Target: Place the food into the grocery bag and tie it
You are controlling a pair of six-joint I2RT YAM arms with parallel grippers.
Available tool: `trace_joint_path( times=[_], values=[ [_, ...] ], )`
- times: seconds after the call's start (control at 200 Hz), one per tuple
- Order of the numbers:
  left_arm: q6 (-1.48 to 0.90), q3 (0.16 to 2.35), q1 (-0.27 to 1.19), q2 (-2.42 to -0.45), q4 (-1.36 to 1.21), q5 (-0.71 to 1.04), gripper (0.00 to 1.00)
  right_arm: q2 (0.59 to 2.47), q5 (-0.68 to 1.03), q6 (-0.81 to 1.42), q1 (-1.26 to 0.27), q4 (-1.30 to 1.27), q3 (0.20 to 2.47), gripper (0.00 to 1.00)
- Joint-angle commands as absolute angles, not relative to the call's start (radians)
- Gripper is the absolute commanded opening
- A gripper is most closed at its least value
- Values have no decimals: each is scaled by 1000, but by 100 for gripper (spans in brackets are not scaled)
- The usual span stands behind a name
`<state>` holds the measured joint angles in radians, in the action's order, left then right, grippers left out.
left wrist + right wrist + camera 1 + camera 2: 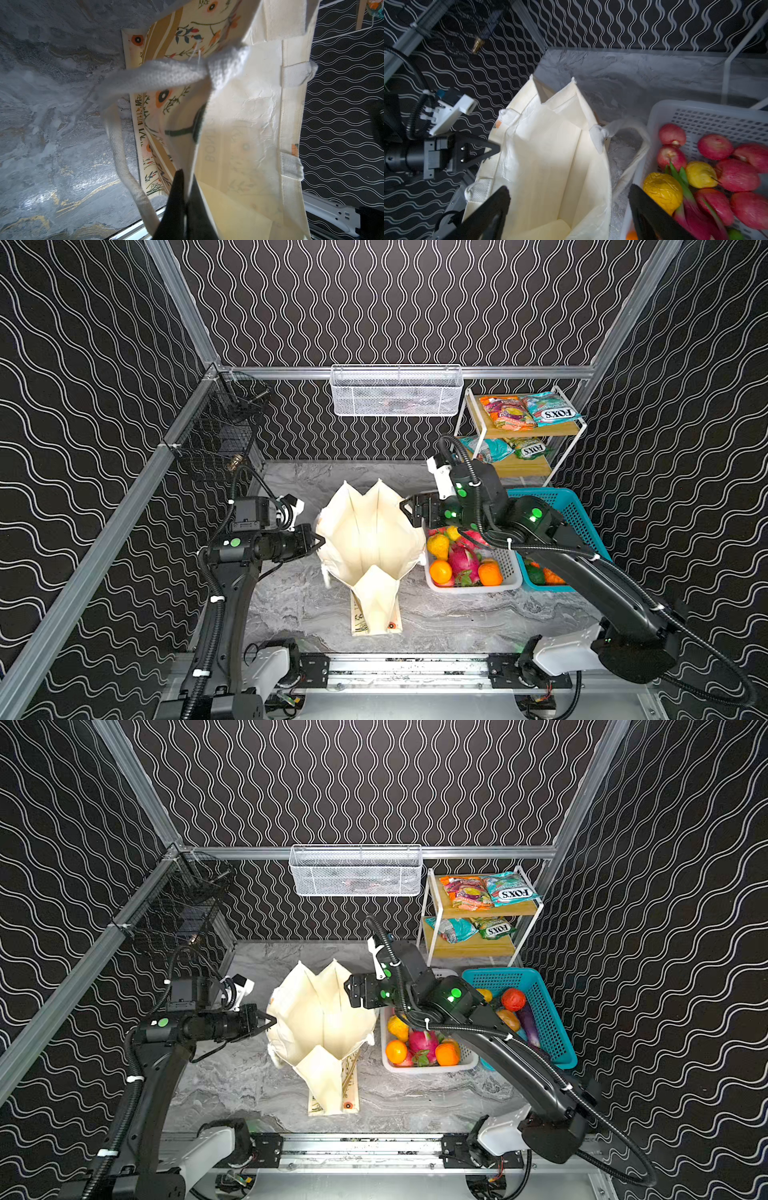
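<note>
The grocery bag [370,539] [320,1019] stands open in the middle of the marble table, and only cream cloth shows inside it [550,155]. My left gripper [320,540] [187,187] is shut on the bag's left rim. My right gripper [405,506] [569,190] hangs open over the bag's right rim with nothing between its fingers. To the right of the bag, food fills a white basket [473,588]: oranges [440,571], a yellow pear [438,545] and a pink dragon fruit [463,562]. FOX'S packets [550,408] lie on the shelf.
A teal basket [540,1002] with a tomato [513,999] and other vegetables stands right of the white one. The two-tier shelf rack [528,431] stands at the back right. A white wire basket [397,391] hangs on the back rail and a black one [224,427] on the left rail.
</note>
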<state>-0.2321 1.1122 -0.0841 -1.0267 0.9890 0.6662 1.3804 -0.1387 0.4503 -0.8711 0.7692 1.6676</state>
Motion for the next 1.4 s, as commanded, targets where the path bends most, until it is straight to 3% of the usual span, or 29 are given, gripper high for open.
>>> trace_joint_path(
  times=[0.0, 0.195, 0.536, 0.926, 1.396],
  values=[
    [-219, 1118, -85, -1023, 998, 681, 0, 1320, -309, 518, -873, 800, 1626, 93],
    [-232, 1106, -85, -1014, 977, 689, 0, 1208, -431, 663, -871, 886, 1481, 90],
    [-225, 1114, -83, -1016, 986, 680, 0, 1021, -417, 799, -865, 892, 1204, 87],
    [-222, 1103, -74, -1015, 988, 667, 0, 1058, -212, 860, -865, 738, 978, 86],
    [-224, 1100, -69, -1006, 988, 664, 0, 1153, -172, 855, -861, 630, 907, 92]
  ],
)
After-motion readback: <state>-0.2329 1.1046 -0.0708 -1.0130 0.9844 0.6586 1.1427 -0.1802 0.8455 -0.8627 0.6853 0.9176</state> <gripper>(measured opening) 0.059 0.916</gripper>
